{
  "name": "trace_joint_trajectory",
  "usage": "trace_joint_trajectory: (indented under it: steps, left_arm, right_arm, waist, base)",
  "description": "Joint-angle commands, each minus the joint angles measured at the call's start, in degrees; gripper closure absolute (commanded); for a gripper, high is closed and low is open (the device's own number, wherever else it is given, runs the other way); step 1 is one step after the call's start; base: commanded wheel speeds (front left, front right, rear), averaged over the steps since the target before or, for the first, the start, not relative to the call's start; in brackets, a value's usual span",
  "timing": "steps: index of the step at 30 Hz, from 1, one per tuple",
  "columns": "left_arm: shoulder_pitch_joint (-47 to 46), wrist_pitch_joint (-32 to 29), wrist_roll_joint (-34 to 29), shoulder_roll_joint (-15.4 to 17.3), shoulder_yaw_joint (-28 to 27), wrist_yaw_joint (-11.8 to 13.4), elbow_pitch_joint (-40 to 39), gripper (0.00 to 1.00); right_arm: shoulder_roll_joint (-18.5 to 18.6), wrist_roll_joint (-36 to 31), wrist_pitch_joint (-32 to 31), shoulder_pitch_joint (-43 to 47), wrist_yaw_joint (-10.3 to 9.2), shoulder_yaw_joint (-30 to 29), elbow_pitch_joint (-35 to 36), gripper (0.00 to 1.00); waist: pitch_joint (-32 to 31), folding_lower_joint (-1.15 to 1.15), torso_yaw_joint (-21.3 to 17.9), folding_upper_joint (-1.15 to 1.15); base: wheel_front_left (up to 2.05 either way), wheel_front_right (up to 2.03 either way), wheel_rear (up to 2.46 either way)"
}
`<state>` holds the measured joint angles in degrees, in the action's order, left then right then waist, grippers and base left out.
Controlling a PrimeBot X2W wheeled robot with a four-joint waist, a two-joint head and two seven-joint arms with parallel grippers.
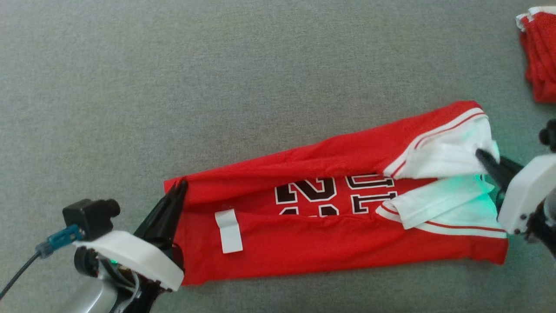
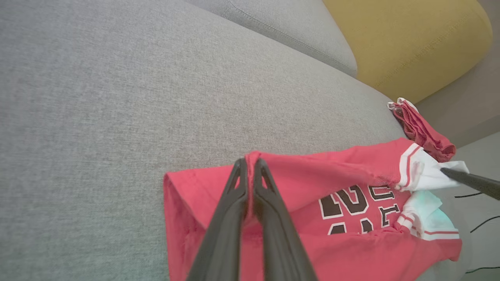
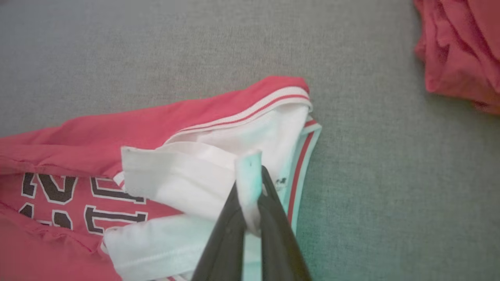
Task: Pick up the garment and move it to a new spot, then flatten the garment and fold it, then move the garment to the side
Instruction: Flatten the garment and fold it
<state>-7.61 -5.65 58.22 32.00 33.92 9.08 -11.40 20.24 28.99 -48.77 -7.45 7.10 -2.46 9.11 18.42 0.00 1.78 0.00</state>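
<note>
The garment (image 1: pixel 330 217) is a red jersey with dark numbers and white striped sleeves, lying lengthwise across the grey cushion with both long sides folded inward. My left gripper (image 1: pixel 180 187) is shut on the hem corner at the jersey's left end; the left wrist view has red cloth (image 2: pixel 297 171) pinched between the closed fingers (image 2: pixel 234 210). At the right end my right gripper (image 1: pixel 481 155) is shut on the white sleeve edge. A white strip of sleeve (image 3: pixel 250 175) stands between its fingers (image 3: pixel 269 226) in the right wrist view.
A second red garment (image 1: pixel 541 56) lies bunched at the far right of the cushion, also red cloth (image 3: pixel 461 50) in the right wrist view. A yellow cushion (image 2: pixel 406 39) and a grey backrest (image 2: pixel 281 27) stand behind. A white label (image 1: pixel 229 230) lies on the jersey.
</note>
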Motion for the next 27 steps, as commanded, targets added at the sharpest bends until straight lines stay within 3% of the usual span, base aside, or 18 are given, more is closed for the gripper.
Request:
trace_joint_trajectory:
  steps: [1,18,19,20,25,27]
  left_arm:
    - [-1.1,0.2,-0.2,1.9,-2.3,0.1,-1.9,1.0]
    - [2.3,0.2,1.3,4.1,-3.2,0.5,-2.9,1.0]
    - [2.5,0.3,0.8,4.2,-3.0,0.7,-2.5,0.76]
    - [2.8,0.2,0.2,4.5,-2.5,0.9,-1.9,0.0]
    - [4.6,-0.7,-3.9,5.8,0.6,2.8,1.8,0.0]
    - [4.8,3.7,-5.0,4.3,-1.7,5.6,2.8,0.0]
  right_arm:
    - [0.7,0.2,-0.1,0.3,0.39,0.3,2.7,1.0]
    - [-1.1,1.0,-1.6,4.6,0.39,0.6,4.8,1.0]
    - [-0.7,0.5,-1.4,4.7,0.39,1.0,4.8,0.36]
    - [-0.6,0.3,-1.4,4.9,0.39,1.2,4.5,0.0]
    - [0.4,1.5,-3.5,5.4,0.39,1.1,4.9,0.0]
    - [-0.7,0.4,-2.5,4.1,0.39,-2.2,4.6,0.0]
  waist:
    - [0.0,0.0,0.0,0.0]
    - [-1.0,0.0,-0.8,0.0]
    - [-1.0,0.0,-0.9,0.0]
    - [-1.0,0.0,-0.9,0.0]
    - [-1.0,0.0,-1.3,0.0]
    - [-0.8,0.0,-1.3,0.0]
  base:
    - [0.0,0.0,0.0]
    - [0.0,0.0,0.0]
    - [0.0,0.0,0.0]
    - [0.0,0.0,0.0]
    - [0.0,0.0,0.0]
    - [0.0,0.0,0.0]
